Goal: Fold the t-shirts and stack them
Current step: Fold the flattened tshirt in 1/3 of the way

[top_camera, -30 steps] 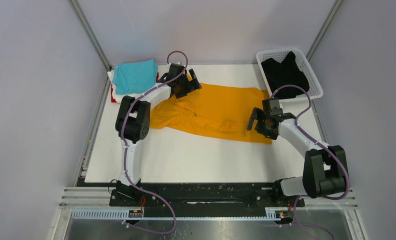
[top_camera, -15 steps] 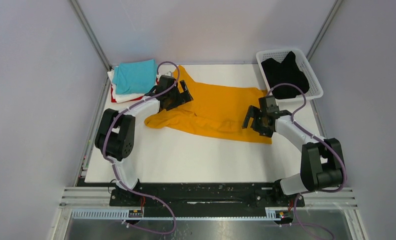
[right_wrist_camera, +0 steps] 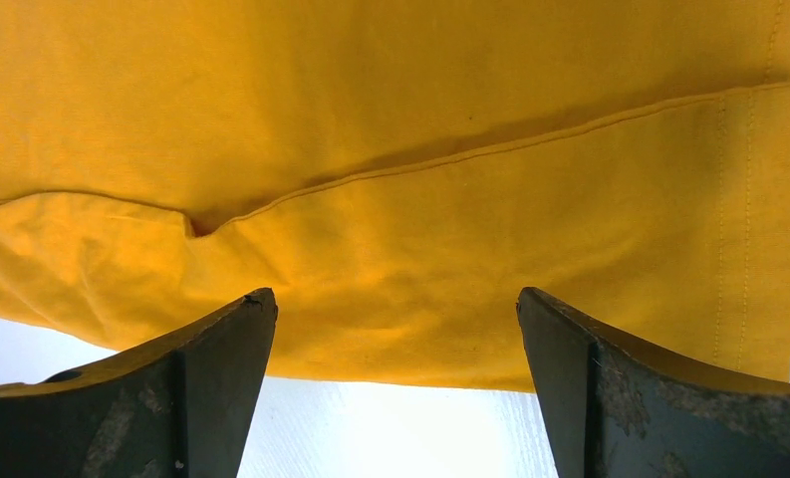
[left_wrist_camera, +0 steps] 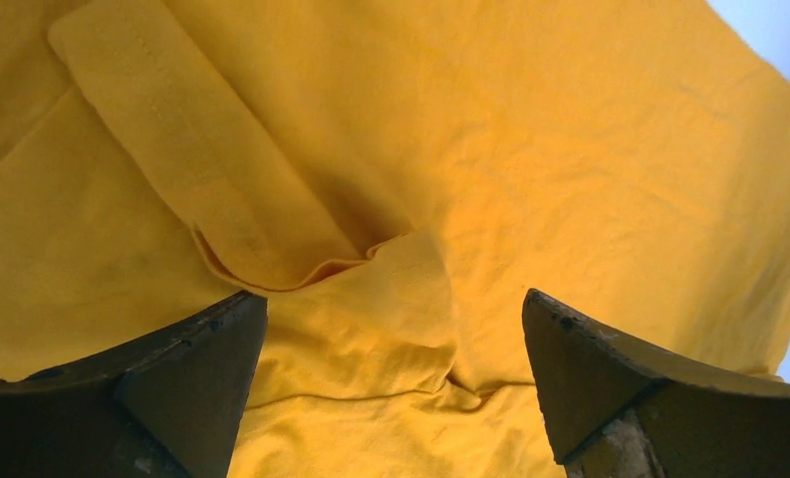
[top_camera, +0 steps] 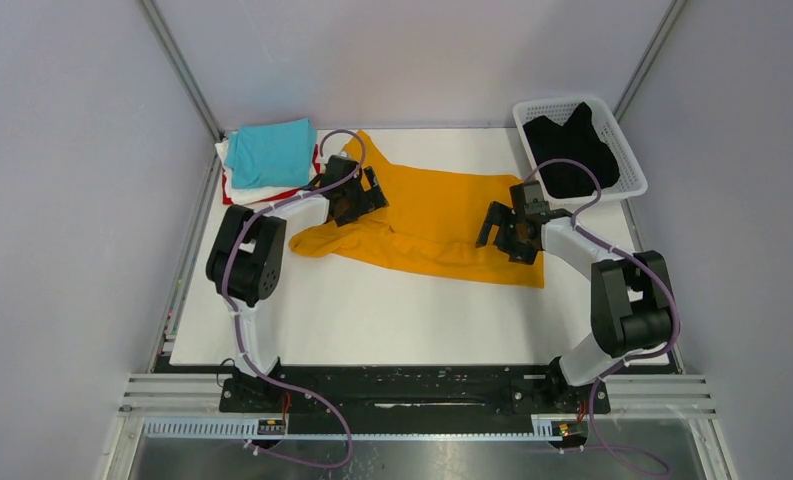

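Orange-yellow t-shirt [top_camera: 442, 220] lies spread but rumpled, its long axis running straight from left gripper [top_camera: 355, 196] to right gripper [top_camera: 505, 228]. Each gripper sits over its own end. Both have jaws wide apart, holding nothing.

Under left gripper is the wrinkled sleeve end, with a turned-over flap right between the fingers. Under right gripper is the doubled hem end. The cloth edge crosses between its fingers, with bare table [top_camera: 372, 310] on the wrist side.

The next grab likely takes both ends, each arm dropping straight down. The stack, turquoise t-shirt [top_camera: 269, 150] on top, is just outboard of left gripper. A black t-shirt [top_camera: 570, 150] in a basket [top_camera: 627, 150] is beyond right gripper.
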You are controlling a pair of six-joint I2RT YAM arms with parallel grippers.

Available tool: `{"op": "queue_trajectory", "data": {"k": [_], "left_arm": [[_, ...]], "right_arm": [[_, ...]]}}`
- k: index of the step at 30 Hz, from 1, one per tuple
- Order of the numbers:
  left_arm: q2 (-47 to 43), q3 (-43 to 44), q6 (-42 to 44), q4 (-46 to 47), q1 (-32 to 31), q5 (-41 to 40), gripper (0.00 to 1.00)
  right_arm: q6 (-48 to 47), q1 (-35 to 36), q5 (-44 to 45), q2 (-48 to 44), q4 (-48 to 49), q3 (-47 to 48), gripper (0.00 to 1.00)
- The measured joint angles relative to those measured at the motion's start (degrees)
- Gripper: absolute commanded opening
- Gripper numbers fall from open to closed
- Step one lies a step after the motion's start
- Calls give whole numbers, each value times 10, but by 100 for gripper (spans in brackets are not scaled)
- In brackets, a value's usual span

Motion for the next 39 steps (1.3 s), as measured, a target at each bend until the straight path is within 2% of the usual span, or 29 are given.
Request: {"op": "queue_trajectory", "data": {"k": [12,23,28,36,39], "left_arm": [[78,98,-12,12,0,1,99],[92,108,-36,56,0,13,99],[120,141,-40,78,0,21,99],[175,233,-8,71,0,57,99],[175,243,13,63,0,70,99]], "right_arm": [[0,0,1,12,0,1,100],[0,0,1,12,0,1,99],[0,0,1,12,0,1,100],[-1,0,0,12,2,1,99],[-1,0,0,12,2,1,99]]}}
